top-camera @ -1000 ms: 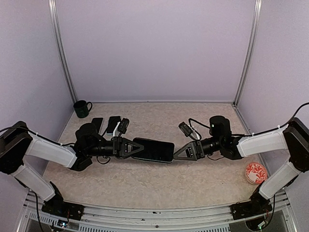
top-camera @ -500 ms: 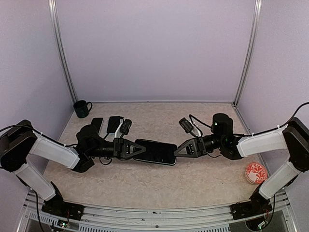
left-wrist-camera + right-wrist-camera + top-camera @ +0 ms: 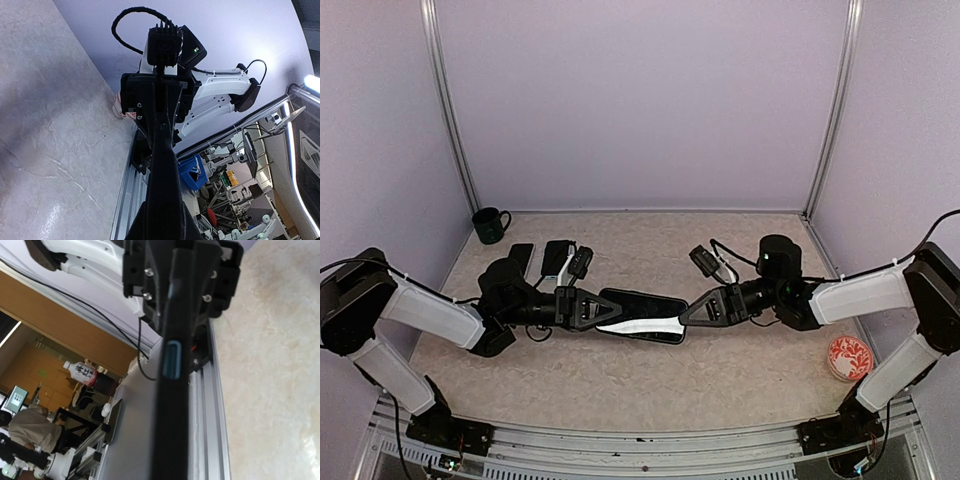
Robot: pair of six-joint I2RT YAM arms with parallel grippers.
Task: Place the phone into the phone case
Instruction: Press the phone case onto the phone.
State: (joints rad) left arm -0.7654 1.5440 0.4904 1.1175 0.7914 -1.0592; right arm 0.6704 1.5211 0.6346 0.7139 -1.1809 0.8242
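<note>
Top view: phone (image 3: 642,314) sits at centre frame, lifted off the surface (image 3: 620,385), long axis running left-right, tilted so its face catches a white glare. Left end effector (image 3: 608,309) is clamped on the phone's left end. Right end effector (image 3: 686,317) is closed on its right end, so the phone is pinched from both sides, w/ the 2 arms reaching in towards each other. Both wrist views show the phone edge-on as a thin dark bar running up mid-frame to the opposite end effector. The right wrist view shows a bluish side button on that edge. Can't tell if a case is already on it.

Upper left of the top view: dark mug (image 3: 491,224) in the back corner, w/ 2 dark flat slabs (image 3: 557,256) lying just beside each other near it. Lower right: red-and-white dish (image 3: 849,357) on the surface.
</note>
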